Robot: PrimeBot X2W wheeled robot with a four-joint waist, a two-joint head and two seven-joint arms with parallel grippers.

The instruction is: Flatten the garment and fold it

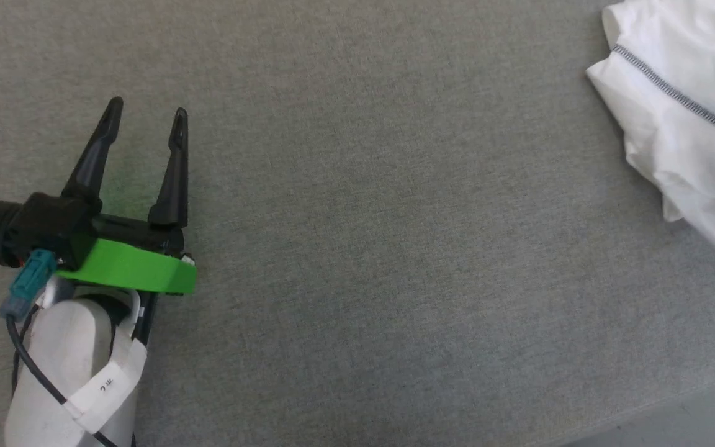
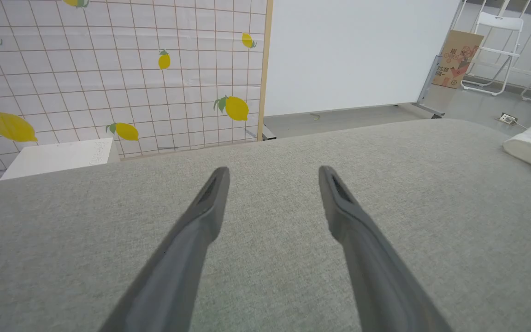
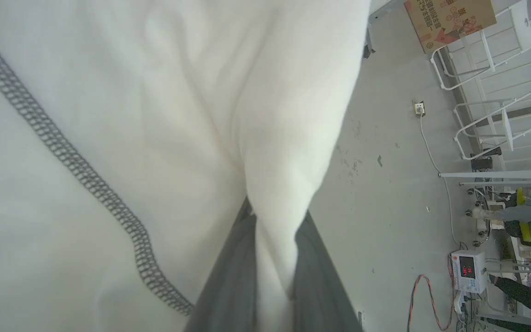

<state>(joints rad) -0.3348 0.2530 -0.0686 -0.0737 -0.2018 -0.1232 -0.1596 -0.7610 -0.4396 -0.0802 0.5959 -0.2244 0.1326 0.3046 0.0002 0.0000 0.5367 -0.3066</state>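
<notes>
Grey surface (image 1: 357, 248), garment (image 1: 680, 124) near right edge

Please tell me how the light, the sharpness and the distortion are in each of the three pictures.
Head view: soft even light, sharp, with a faint green tint on the grey surface by the left gripper. Left wrist view: wide-angle bending curves the surface's far edge; the fingers blur near the bottom. Right wrist view: the garment, very close, looks soft and bright.

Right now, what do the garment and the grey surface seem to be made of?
Garment: thin white cloth, matte, likely a cotton-like knit; it creases softly and bunches in the right pincer, with dark zigzag stitching on a seam. Surface: grey woven upholstery-like fabric, matte; fine weave grain shows.
</notes>
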